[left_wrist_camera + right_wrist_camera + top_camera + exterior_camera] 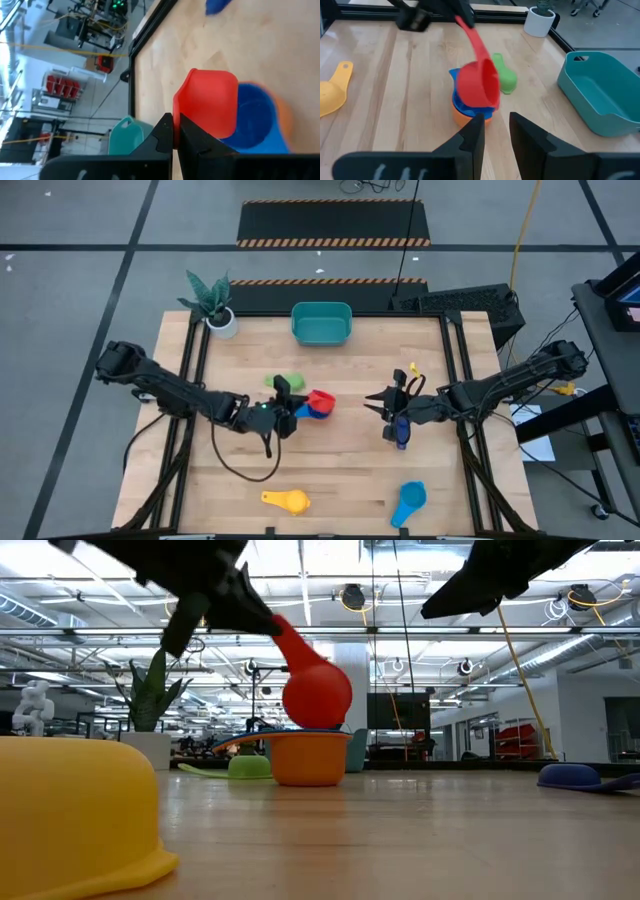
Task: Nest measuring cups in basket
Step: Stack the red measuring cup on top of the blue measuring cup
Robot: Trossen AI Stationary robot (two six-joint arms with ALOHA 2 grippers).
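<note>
**Inspector:** Nearest the low camera sits the yellow cup, mouth down at the table's front edge; the light blue cup lies along the same edge, well apart from it. Neither is nested.

**Assistant:** And mid-table?

**Inspector:** The left gripper has its fingers closed tight on the handle of the red cup, holding it tilted just above the blue cup, which already sits inside the orange cup. I judge it is held by the handle so the bowl can drop freely into the stack. The green cup lies just beside the stack.

**Assistant:** The right arm?

**Inspector:** The right gripper hovers over the table's right half, fingers parted and empty, with the navy cup below it.

**Assistant:** Farther back?

**Inspector:** The basket stands at the far edge holding no cups. The plant pot is in the far left corner.
</note>
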